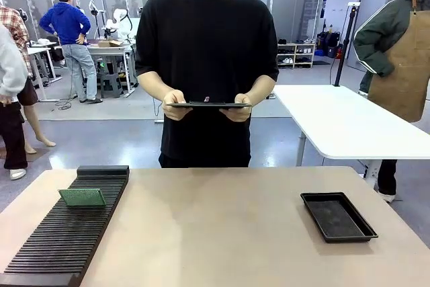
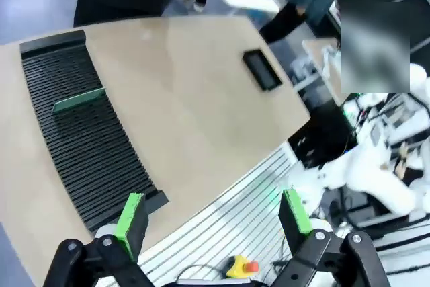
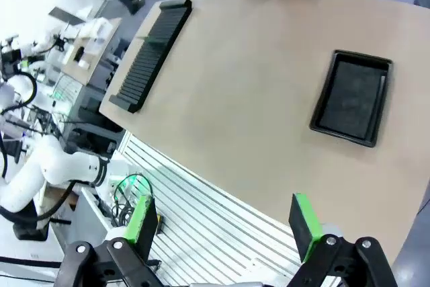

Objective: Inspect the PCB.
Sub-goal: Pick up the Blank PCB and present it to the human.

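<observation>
**Front view.** The PCB point(image 1: 82, 197) stands tilted in a slot of the black rack point(image 1: 64, 233) along the left edge of the table point(image 1: 215, 233). Any print on it is too small to read. The black tray point(image 1: 338, 216) lies near the right edge, with bare tabletop between rack and tray. A person point(image 1: 205, 52) holds a clipboard point(image 1: 207, 105) beyond the far edge.

**Wrist views.** The left gripper point(image 2: 212, 212) and right gripper point(image 3: 222, 223) hang off the near edge, jaws wide, holding nothing.
</observation>
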You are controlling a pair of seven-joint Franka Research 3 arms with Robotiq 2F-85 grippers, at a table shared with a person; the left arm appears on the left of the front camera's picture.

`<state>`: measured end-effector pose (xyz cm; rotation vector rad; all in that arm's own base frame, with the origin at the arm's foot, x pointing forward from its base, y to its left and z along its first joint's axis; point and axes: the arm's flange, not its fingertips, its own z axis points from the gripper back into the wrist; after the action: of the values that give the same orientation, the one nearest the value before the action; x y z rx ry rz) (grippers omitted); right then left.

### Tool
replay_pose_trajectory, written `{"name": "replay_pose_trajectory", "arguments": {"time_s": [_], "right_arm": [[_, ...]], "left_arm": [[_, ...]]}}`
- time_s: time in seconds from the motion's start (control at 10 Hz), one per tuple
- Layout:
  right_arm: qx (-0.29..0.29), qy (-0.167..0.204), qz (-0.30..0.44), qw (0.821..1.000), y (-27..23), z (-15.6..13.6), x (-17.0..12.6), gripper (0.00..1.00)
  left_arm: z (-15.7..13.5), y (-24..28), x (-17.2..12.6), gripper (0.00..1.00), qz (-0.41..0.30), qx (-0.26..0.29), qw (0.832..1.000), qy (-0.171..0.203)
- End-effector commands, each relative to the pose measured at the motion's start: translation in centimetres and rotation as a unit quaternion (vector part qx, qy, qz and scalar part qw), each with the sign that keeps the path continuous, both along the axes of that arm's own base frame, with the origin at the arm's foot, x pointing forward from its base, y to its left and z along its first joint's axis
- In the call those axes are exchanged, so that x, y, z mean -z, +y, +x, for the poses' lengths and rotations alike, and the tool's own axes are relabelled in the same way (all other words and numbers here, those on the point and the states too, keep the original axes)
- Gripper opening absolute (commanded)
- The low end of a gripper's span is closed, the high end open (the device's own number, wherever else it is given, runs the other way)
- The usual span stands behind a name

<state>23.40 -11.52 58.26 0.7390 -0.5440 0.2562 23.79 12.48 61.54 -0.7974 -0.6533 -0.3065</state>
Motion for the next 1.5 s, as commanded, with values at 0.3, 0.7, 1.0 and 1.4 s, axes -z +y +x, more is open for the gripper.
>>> {"name": "replay_pose_trajectory", "arguments": {"time_s": [0.3, 0.7, 1.0, 1.4], "right_arm": [[0.024, -0.031, 0.027, 0.999, -1.0, -2.3, 1.2, 1.0], [0.036, -0.018, 0.021, 0.999, -1.4, -2.2, 0.8, 1.0], [0.036, -0.018, 0.021, 0.999, -1.4, -2.2, 0.8, 1.0], [0.036, -0.018, 0.021, 0.999, -1.4, -2.2, 0.8, 1.0]], "left_arm": [[-2.6, 2.2, 4.3, 1.0, -0.05, -0.054, 0.997, 0.012], [-2.8, 2.6, 4.3, 1.0, -0.041, -0.069, 0.997, 0.014], [-2.8, 2.6, 4.3, 1.0, -0.041, -0.069, 0.997, 0.014], [-3.5, -1.6, 1.2, 1.0, 0.083, -0.04, 0.995, -0.036]]}}
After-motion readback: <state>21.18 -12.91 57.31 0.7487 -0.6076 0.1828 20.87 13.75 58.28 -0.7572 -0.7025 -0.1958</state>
